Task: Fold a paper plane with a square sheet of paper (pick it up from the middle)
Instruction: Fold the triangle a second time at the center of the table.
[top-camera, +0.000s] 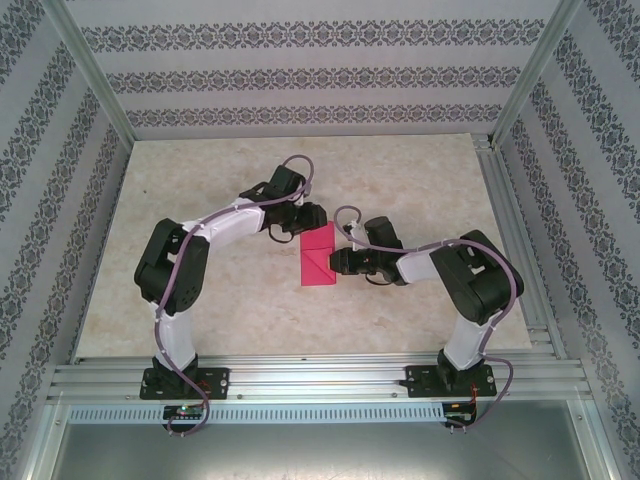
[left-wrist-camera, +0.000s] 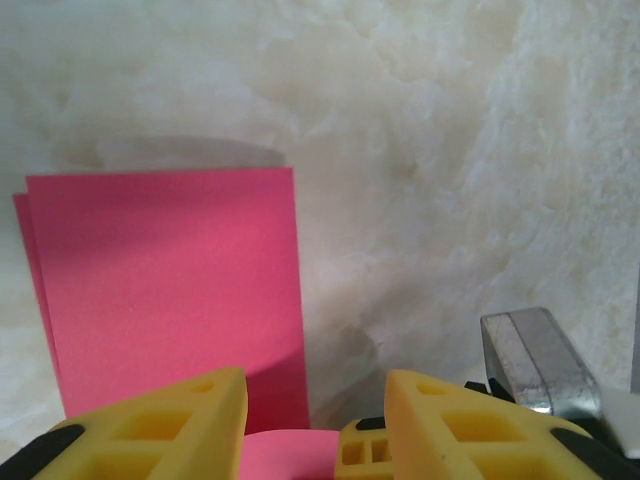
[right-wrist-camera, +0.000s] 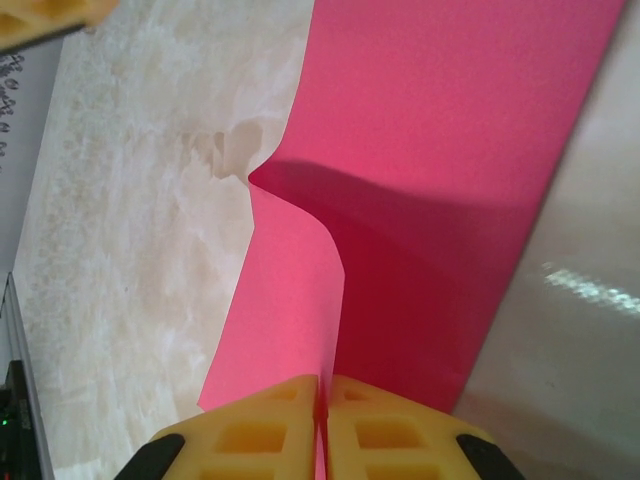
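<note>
1. Two-layered, the square sheet of paper (top-camera: 318, 258) lies on the surface (top-camera: 420, 180) between the arms.
2. The right gripper (right-wrist-camera: 322, 385), jaws closed, pinches its raised flap; draw it over evenly.
3. The left gripper (left-wrist-camera: 315, 385), jaws apart, hovers over it; best to pin it down.

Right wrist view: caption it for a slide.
Right gripper pinches the edge of the pink paper above the table.

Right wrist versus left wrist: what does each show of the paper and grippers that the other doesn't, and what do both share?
Right wrist: the right gripper shut on the square sheet of paper, pinching an edge that curls up off the table. Left wrist: the left gripper open over flat, doubled paper, layers slightly offset; a silver metal piece at right. Shared: pink paper on marbled table.
</note>
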